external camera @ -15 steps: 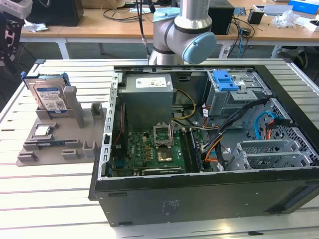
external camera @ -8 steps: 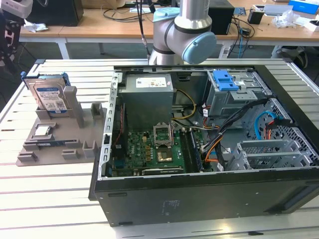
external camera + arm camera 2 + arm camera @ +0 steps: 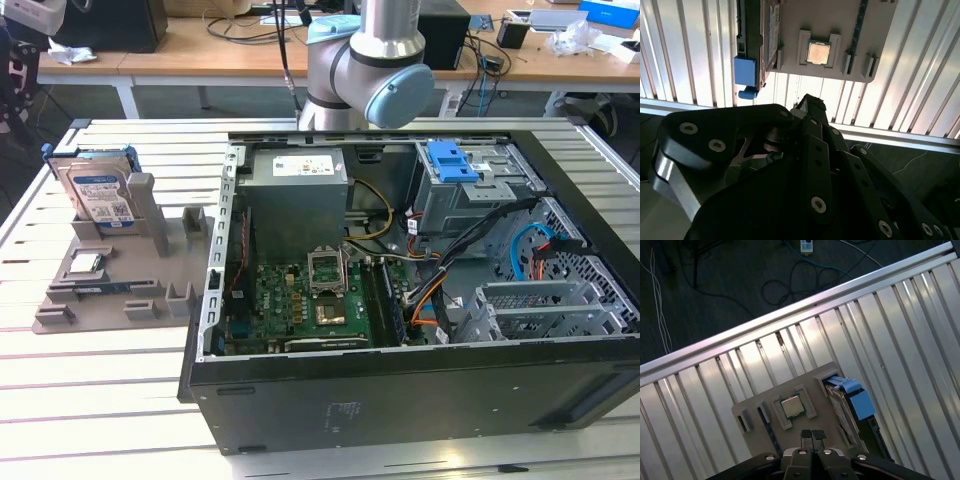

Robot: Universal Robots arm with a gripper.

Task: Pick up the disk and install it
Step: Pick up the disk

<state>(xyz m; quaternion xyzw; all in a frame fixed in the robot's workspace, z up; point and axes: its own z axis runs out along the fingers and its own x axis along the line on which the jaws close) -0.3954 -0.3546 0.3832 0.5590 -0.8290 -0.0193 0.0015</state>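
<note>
The disk (image 3: 100, 193) stands on edge in a grey holder (image 3: 150, 270) on the slatted table, at the exterior view's left. It is silvery with a white and blue label and sits in a blue carrier frame. In the first wrist view the disk (image 3: 854, 401) lies beside my gripper (image 3: 812, 434), whose two fingertips press together with nothing between them. The gripper hangs well above the holder, apart from the disk. In the second wrist view the disk (image 3: 751, 45) shows edge-on beyond the dark gripper (image 3: 809, 102).
An open computer case (image 3: 400, 380) fills the middle and the exterior view's right, with a bare blue bracket (image 3: 450, 160) on its drive cage. A small square silver chip (image 3: 792, 406) rests in the holder. The table edge (image 3: 790, 315) and floor cables lie beyond.
</note>
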